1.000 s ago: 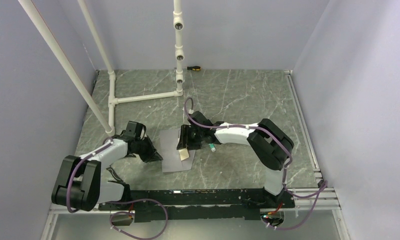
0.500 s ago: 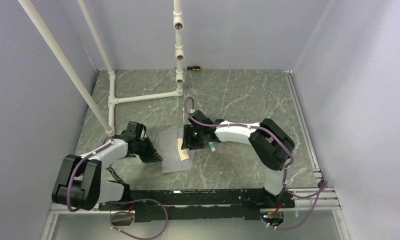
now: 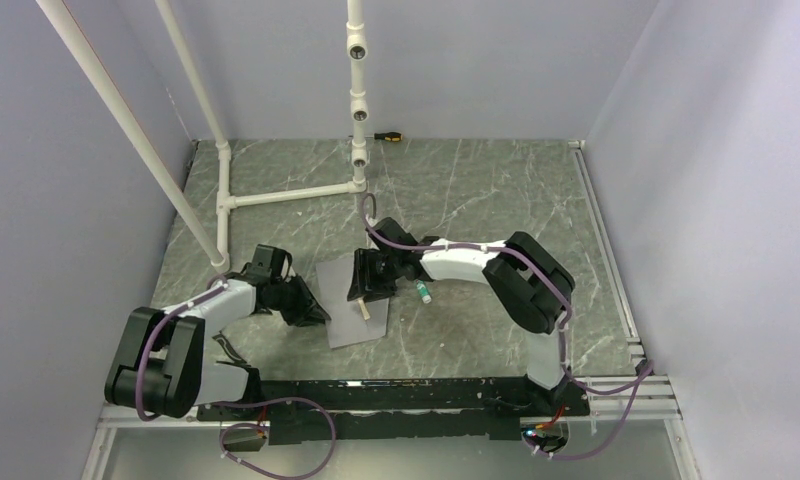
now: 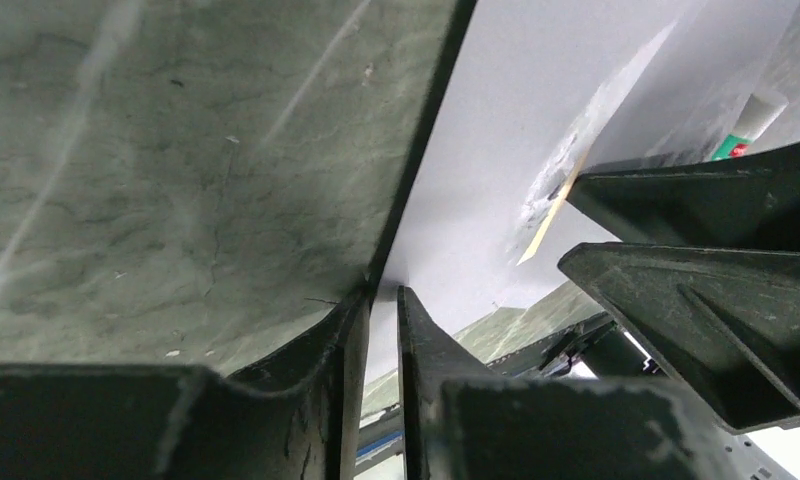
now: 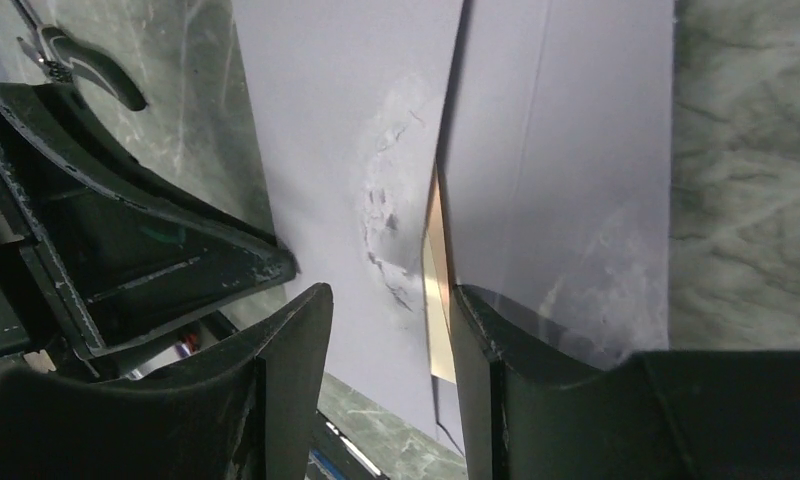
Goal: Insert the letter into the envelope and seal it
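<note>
On the marble table your envelope lay flat between the two arms. Its long axis ran near to far, with the far end leaning a little left. It was light grey, scuffed and wrinkled near the middle, with one layer folded over the other toward its right side.

Your right gripper stood over it with its jaws spread and pinching nothing, straddling the edge of that folded layer. That made it the nearer arm for working the fold.

Your left gripper sat at the envelope's left edge, its fingers almost together with only a thin slit between them. I could not tell whether they gripped the paper edge.

The letter was nearly all inside. Only a thin tan strip showed at the fold's edge, between the right fingers. By my judgement, your next move turned on getting that strip under the fold before sealing.

A small green-ended tube lay just right of the envelope.
</note>
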Controlling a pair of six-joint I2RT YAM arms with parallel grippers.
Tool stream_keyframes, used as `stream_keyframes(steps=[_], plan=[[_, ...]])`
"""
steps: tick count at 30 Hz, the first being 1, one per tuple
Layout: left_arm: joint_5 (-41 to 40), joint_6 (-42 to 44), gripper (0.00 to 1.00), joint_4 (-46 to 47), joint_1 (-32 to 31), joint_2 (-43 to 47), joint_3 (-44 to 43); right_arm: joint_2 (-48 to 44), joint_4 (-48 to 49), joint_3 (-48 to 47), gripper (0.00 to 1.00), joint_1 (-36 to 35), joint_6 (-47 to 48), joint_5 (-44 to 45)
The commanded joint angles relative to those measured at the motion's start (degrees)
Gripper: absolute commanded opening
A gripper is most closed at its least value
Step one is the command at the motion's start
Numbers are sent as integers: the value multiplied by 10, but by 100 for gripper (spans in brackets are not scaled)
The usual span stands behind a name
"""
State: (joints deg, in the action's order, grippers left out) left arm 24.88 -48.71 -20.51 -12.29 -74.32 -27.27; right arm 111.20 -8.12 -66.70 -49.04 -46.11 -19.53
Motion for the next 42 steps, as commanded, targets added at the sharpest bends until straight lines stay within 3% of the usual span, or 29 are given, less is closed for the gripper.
stream_keyframes(steps=[1,8,14,18,25,28,30,33,36,39,42], plan=[[27,3,25,38,-1,-11,20,12,34,3,52,-8,-27,-34],[35,-27,37,51,-1,-5,30,-5,54,31,53,-5,-42,-33],[-52,-18,56,-48,-1,35,5,-69,65,49,56,8,-15,-5],[-94,-19,66,-87,-1,71,-18,-129,64,50,57,13,58,19],[-171,-5,81,-117,-1,152,-66,-248,-45,68,58,28,129,188],[-187,8,85,-106,-1,180,-82,-285,-98,83,58,41,136,284],[-194,21,86,-100,0,188,-95,-299,-125,92,59,61,136,299],[-186,38,85,-99,0,174,-119,-298,-149,100,58,111,121,259],[-119,70,82,-71,1,131,-140,-286,-149,115,55,151,97,204],[-55,92,80,-39,0,93,-155,-257,-164,103,55,161,121,198],[-42,99,82,-13,0,85,-160,-219,-203,71,53,159,161,175]])
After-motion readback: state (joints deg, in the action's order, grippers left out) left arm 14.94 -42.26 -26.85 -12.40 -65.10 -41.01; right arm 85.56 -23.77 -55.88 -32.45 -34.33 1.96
